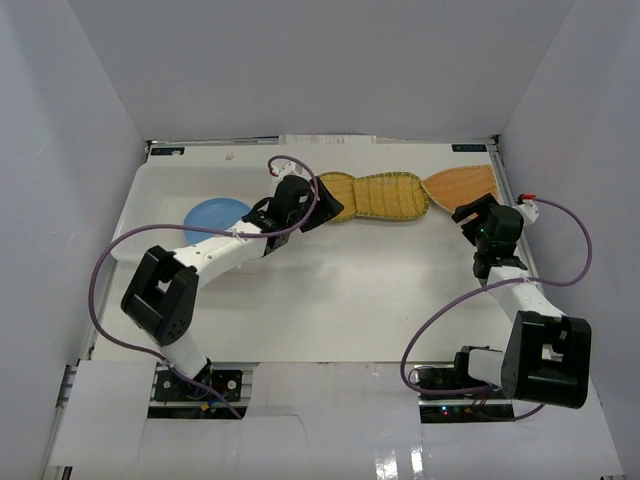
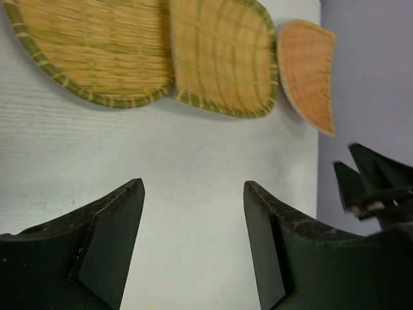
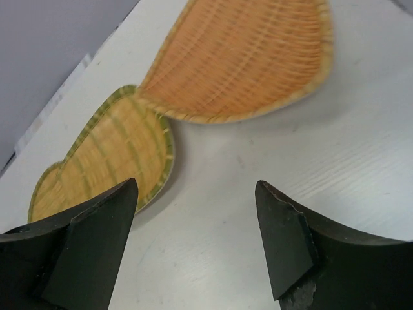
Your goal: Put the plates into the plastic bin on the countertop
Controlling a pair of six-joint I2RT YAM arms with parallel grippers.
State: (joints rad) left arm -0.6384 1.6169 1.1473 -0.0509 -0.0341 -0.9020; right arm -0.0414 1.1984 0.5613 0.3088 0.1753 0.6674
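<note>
1. We judge the job partly done. A blue plate (image 1: 212,215) lies in the plastic bin (image 1: 150,195) at the upper left of the top view. Three woven trays lie in a row on the white table (image 1: 330,300) along the upper middle, not yet in the bin.
2. The left gripper (image 2: 193,245) hangs just beside the round tray (image 2: 90,51), its jaws wide with only bare table between them. The right gripper (image 3: 193,248) hangs near the fan-shaped tray (image 3: 245,58), its jaws equally wide and holding nothing.
3. The step in hand looks to us like a reach for a tray. The trays lie flat and shallow, so the next move calls for getting one finger under a rim. The round tray sits closest to the bin.
4. The round tray and the oval tray (image 2: 222,58) are yellow straw with greenish braided borders. Each tray touches or overlaps the next, so lifting one may drag another.
5. The fan-shaped tray is orange, finer in weave, with a pale rim. The blue plate looks smooth, and the plastic bin is white with rounded corners. We cannot tell whether other plates lie beneath the blue one.
</note>
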